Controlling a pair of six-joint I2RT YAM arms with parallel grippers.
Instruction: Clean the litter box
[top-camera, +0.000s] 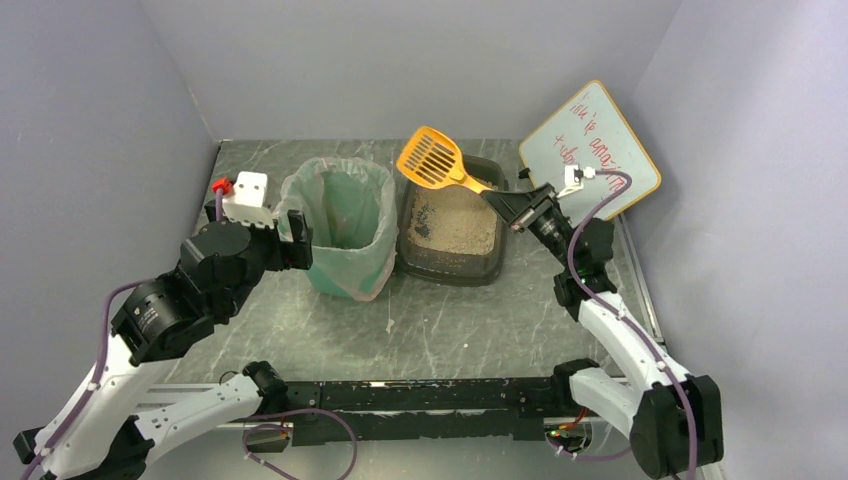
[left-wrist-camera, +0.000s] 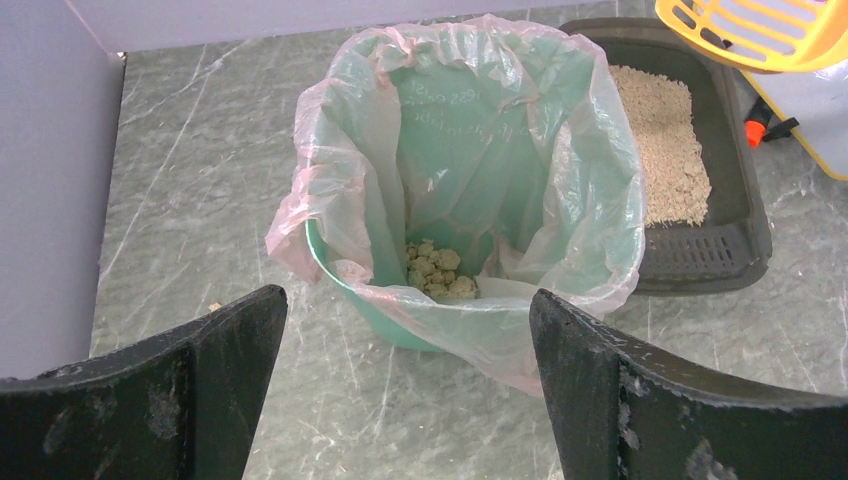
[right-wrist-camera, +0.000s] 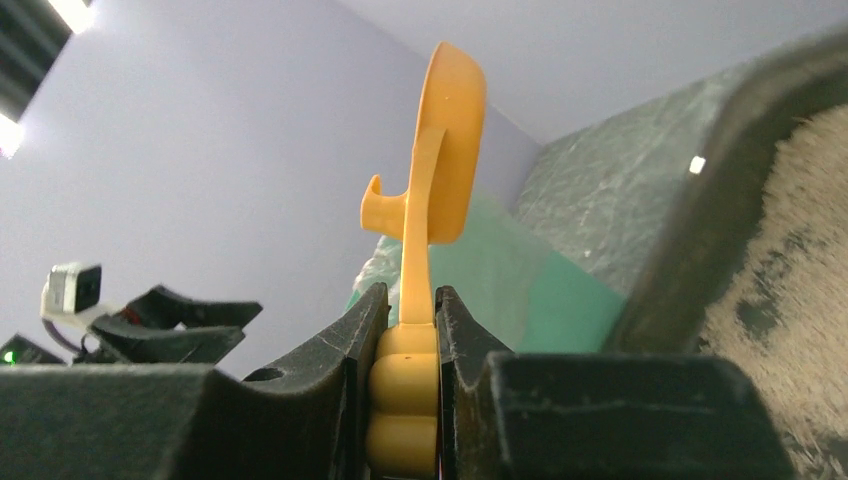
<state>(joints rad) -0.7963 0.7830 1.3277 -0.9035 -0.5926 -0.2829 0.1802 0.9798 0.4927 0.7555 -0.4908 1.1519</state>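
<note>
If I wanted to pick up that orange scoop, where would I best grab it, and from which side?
By the handle, at the end away from the head, coming from the right, as the right gripper does now. The orange scoop has a narrow handle that fits between two fingers; its wide slotted head, pointing left, must stay free to sift.

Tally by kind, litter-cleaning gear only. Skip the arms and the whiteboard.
green bin (bag-lined): 1
litter box (dark grey, litter inside): 1
orange slotted scoop: 1
Total: 3
</note>
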